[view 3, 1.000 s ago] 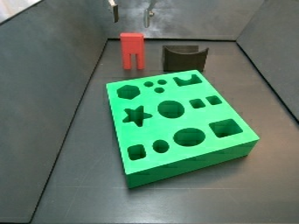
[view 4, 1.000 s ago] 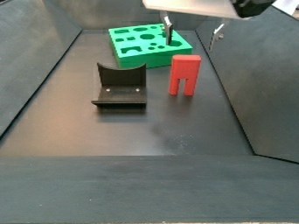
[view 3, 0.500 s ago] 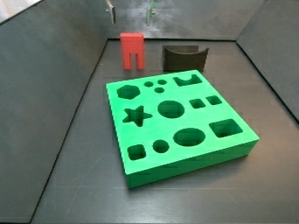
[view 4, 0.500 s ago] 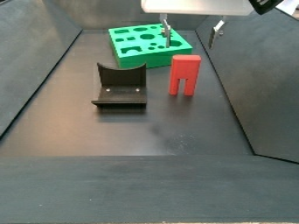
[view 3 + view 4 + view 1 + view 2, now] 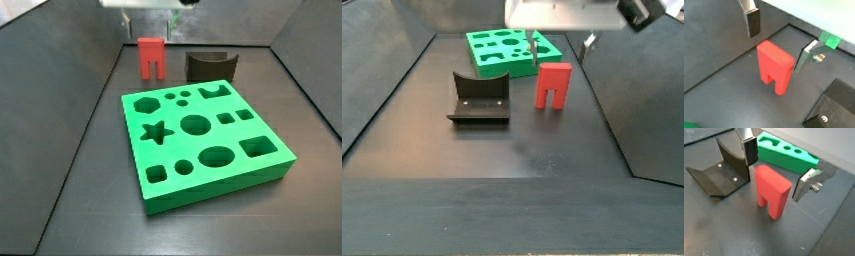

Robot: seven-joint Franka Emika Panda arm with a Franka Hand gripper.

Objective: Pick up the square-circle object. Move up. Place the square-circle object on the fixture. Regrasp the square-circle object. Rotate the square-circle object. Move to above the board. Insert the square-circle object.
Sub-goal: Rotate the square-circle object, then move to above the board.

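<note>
— Counting fingers [image 5: 749, 150]?
— Two flat silver plates with dark pads, standing wide apart, straddling without touching one small red plastic square-circle object [image 5: 775, 64], notch end down.

— Hovering where?
— Gripper [image 5: 777, 168] hanging just above that block, standing upright on dark floor [image 5: 543, 160].

— Sitting nearby?
— One dark L-shaped fixture [image 5: 477, 99] beside it; one thick bright green board [image 5: 201, 142], showing many shaped holes, beyond.
</note>
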